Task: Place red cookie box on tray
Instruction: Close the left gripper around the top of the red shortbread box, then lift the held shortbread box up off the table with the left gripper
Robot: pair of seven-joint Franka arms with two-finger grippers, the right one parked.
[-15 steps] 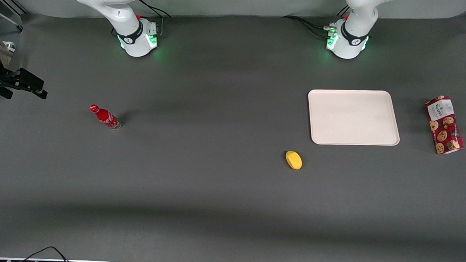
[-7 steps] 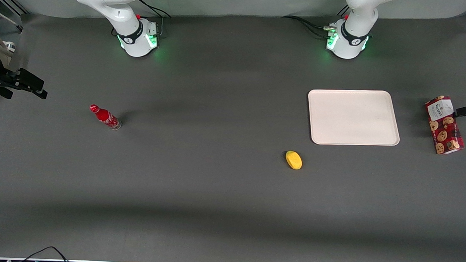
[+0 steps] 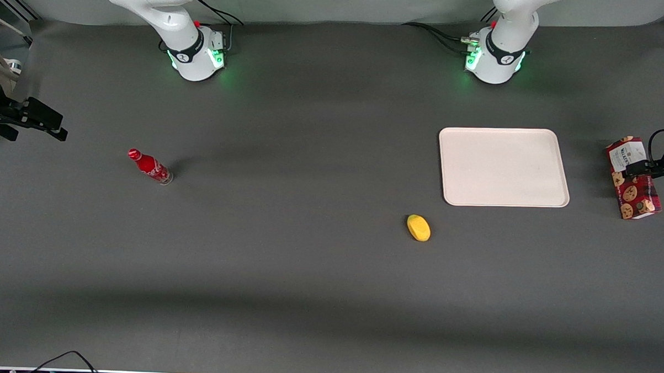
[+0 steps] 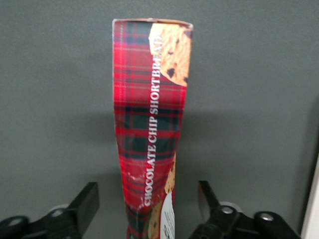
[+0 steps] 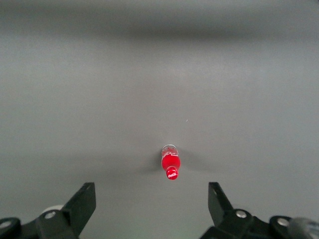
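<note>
The red cookie box lies on its long narrow side on the dark table at the working arm's end, well apart from the tray, which is bare. My gripper hangs over the box's white-label end, the end farther from the front camera. In the left wrist view the tartan box runs lengthwise between the two black fingers. My gripper is open, with a gap showing on each side of the box.
A yellow rounded object lies nearer the front camera than the tray. A small red bottle stands toward the parked arm's end, also seen in the right wrist view. Bare table lies on both sides of the box.
The gripper has come into the front view from the working arm's end and moved over the box's label end. The box and tray have not moved.
</note>
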